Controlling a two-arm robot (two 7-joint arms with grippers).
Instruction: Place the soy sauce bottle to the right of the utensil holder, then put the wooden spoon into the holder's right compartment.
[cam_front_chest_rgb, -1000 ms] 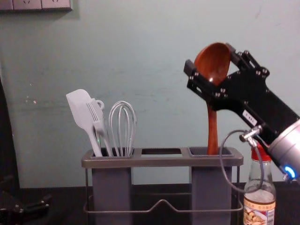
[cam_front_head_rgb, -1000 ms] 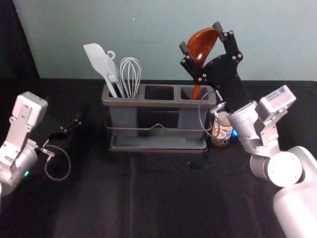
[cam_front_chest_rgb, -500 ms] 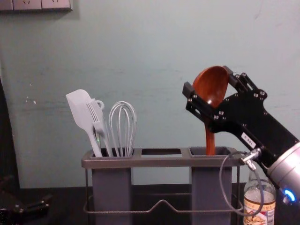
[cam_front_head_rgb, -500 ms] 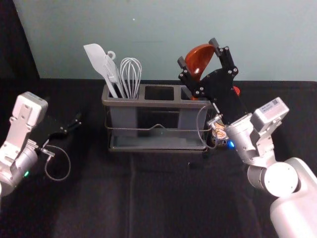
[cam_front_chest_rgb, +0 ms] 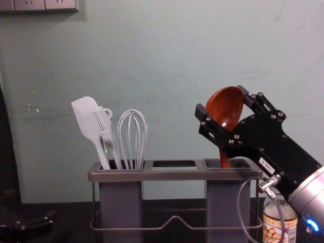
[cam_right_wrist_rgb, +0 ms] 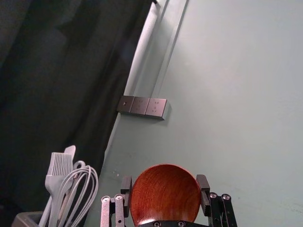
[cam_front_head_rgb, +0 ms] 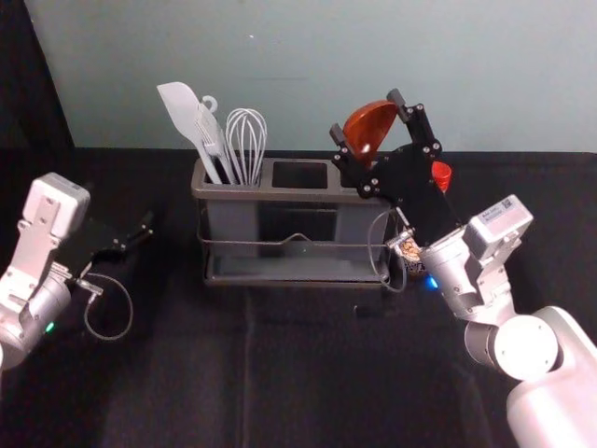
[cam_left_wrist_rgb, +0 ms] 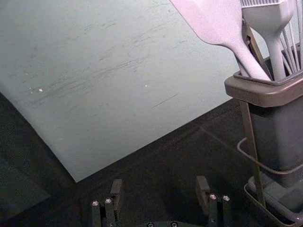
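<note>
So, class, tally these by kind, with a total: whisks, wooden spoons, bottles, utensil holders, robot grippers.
Whisk: 1
Wooden spoon: 1
Soy sauce bottle: 1
Utensil holder: 1
Grippers: 2 (left gripper off to the holder's left; right gripper at the spoon's bowl)
Total: 6
</note>
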